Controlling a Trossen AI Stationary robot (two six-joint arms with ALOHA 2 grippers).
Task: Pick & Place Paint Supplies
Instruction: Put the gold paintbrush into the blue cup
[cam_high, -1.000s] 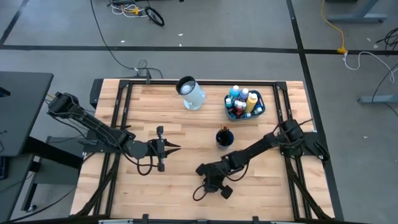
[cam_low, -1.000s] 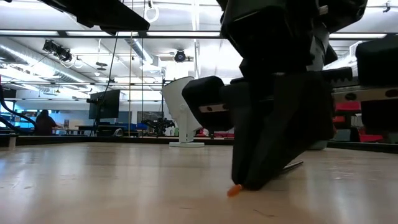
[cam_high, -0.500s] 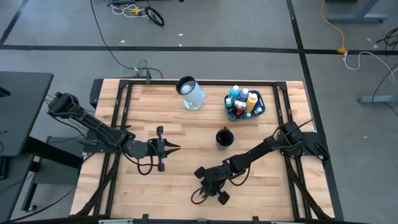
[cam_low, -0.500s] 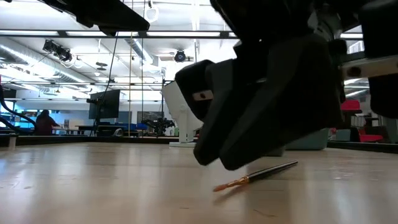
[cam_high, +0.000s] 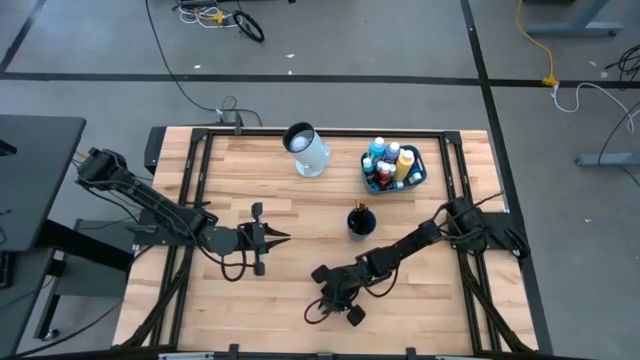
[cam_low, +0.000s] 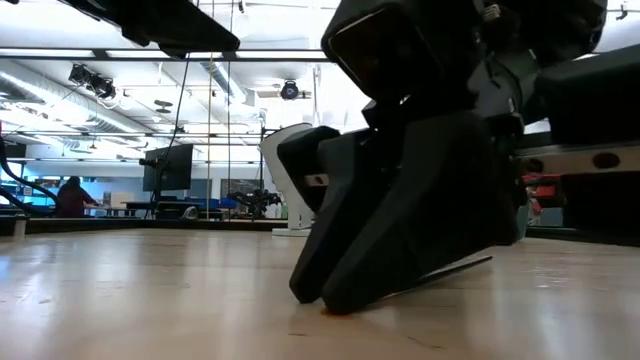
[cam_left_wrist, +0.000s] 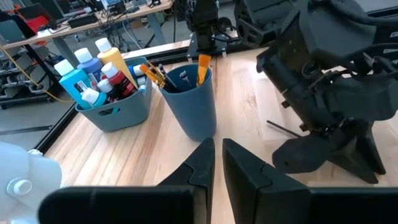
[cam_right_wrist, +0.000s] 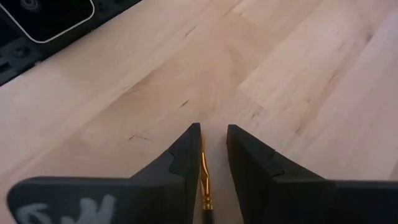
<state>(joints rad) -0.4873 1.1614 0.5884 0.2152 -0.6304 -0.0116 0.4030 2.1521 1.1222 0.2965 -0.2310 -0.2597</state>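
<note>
A thin paintbrush (cam_right_wrist: 203, 177) is straddled by the right gripper (cam_right_wrist: 213, 142) on the near middle of the wooden table (cam_high: 240, 300), the two fingers parted a little with the gold ferrule lying between them. In the low view the fingertips are seen pressed down to the wood, the brush's dark handle (cam_low: 455, 270) trailing out behind them; the brush is judged not yet lifted and not firmly clamped. The left gripper (cam_high: 278, 238) is held idle above the table's left half, its fingers drawn almost together on nothing.

The other supplies are already gathered at the far right: white-capped paint bottles stand in the teal tub (cam_left_wrist: 115, 112) (blue, yellow and red among them), and several brushes are stood in the dark blue cup (cam_left_wrist: 189, 99) just beside it. A pale jug (cam_high: 308, 150) is left apart near the far edge.

The step in hand is taken to be the pick of this last loose brush. A squeeze on the ferrule is called for next, then a clean lift and a carry to the cup.
</note>
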